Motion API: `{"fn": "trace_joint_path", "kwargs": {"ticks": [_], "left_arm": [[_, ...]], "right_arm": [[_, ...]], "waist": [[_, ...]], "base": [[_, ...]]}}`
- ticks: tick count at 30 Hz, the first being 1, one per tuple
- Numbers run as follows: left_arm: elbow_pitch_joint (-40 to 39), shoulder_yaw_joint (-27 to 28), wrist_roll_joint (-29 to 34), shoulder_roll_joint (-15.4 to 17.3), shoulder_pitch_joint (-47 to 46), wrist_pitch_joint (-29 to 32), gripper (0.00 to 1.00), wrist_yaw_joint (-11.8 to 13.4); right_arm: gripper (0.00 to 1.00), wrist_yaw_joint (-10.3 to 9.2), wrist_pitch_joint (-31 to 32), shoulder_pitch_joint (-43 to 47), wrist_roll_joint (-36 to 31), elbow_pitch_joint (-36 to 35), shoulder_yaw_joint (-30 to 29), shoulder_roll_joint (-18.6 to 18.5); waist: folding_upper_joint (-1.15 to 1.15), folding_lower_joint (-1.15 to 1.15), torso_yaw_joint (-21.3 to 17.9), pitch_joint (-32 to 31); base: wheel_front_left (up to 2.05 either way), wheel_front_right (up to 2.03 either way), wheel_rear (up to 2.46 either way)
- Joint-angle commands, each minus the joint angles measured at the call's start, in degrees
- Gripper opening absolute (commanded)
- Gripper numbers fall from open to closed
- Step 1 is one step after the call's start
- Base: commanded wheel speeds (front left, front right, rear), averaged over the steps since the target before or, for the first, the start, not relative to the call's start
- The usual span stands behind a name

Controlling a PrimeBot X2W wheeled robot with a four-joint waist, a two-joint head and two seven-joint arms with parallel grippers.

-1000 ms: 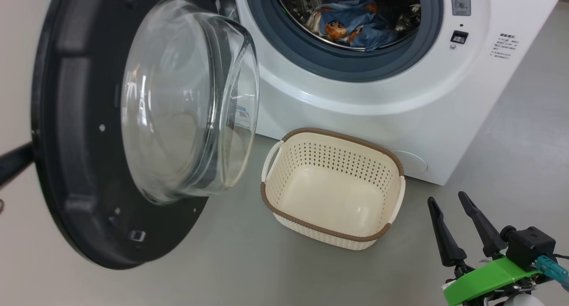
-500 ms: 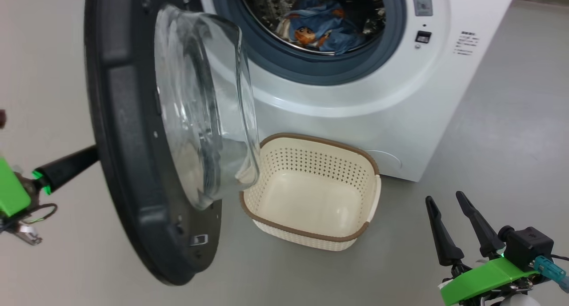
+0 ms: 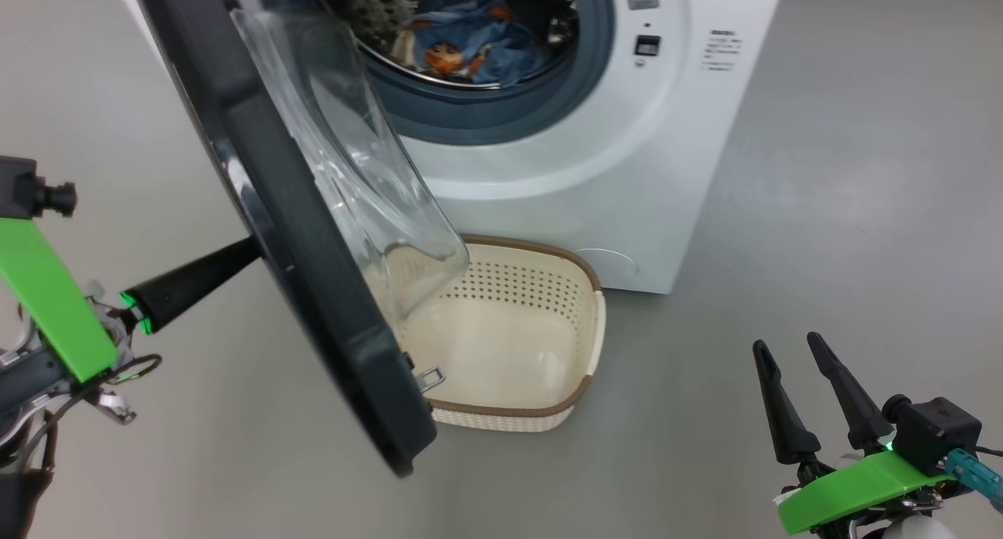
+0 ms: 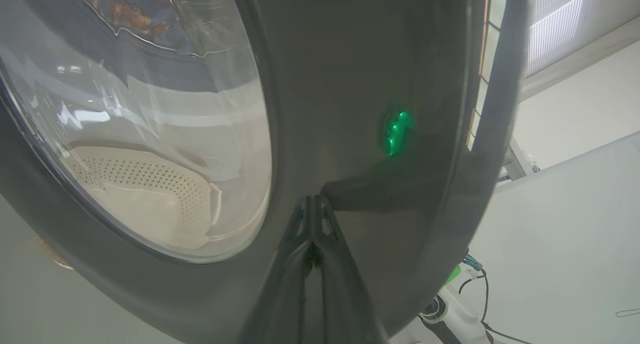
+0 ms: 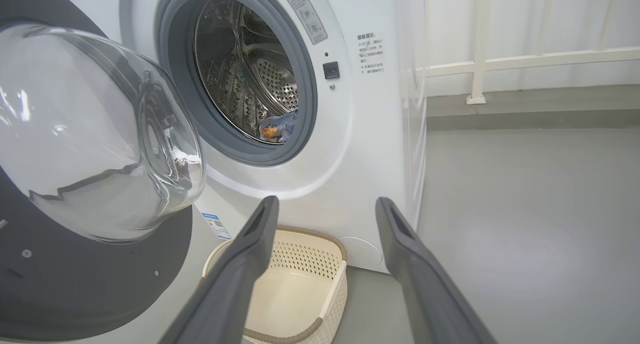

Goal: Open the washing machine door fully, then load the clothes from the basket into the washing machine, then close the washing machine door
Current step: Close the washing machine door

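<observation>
The washing machine stands with its door swung partway, seen almost edge-on, the glass bowl facing the drum. The light-blue clothes with orange-brown faces lie inside the steel drum. The cream basket sits on the floor under the opening with nothing in it, half hidden by the door. My left gripper is shut, its tips against the glossy black outer face of the door. My right gripper hangs open and holds nothing at the lower right, away from the basket.
A metal latch hook juts from the door's lower edge over the basket. Bare grey floor spreads to the right of the machine. A white railing and a wall stand behind it. A blue label is on the machine's front.
The door has swung from wide open toward the opening, now nearly edge-on. My shut left gripper has come into view behind it, on its outer face. The camera turned too; the right gripper shifted a little sideways.
</observation>
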Motion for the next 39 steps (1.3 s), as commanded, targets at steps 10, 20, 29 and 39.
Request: {"fn": "trace_joint_path", "kwargs": {"ticks": [10, 20, 29, 39], "left_arm": [[0.1, 1.1, 3.2, 1.2, -6.0, -5.0, 0.0, -0.4], [4.7, 0.5, 5.5, 3.2, -9.4, -10.2, 0.0, -0.4], [7.5, 0.0, 5.2, 4.7, -10.6, -13.2, 0.0, -0.4], [7.1, -1.7, 3.6, 5.2, -9.5, -15.3, 0.0, -0.4]], "right_arm": [[1.0, 0.31, -0.3, -1.9, -0.8, -2.2, -0.1, 0.7], [1.0, 0.31, -0.3, -2.2, -0.9, -2.5, -1.1, 2.6], [1.0, 0.31, -0.3, -1.9, -0.9, -2.7, -2.0, 3.3], [1.0, 0.31, -0.3, -2.4, -1.0, -2.7, -2.4, 3.3]], "waist": [[0.0, 0.0, -10.0, 3.0], [0.0, 0.0, -18.4, 4.0], [0.0, 0.0, -21.3, 4.3], [0.0, 0.0, -18.6, 4.0]], "base": [[0.0, 0.0, 0.0], [0.0, 0.0, 0.0], [0.0, 0.0, 0.0], [0.0, 0.0, 0.0]]}}
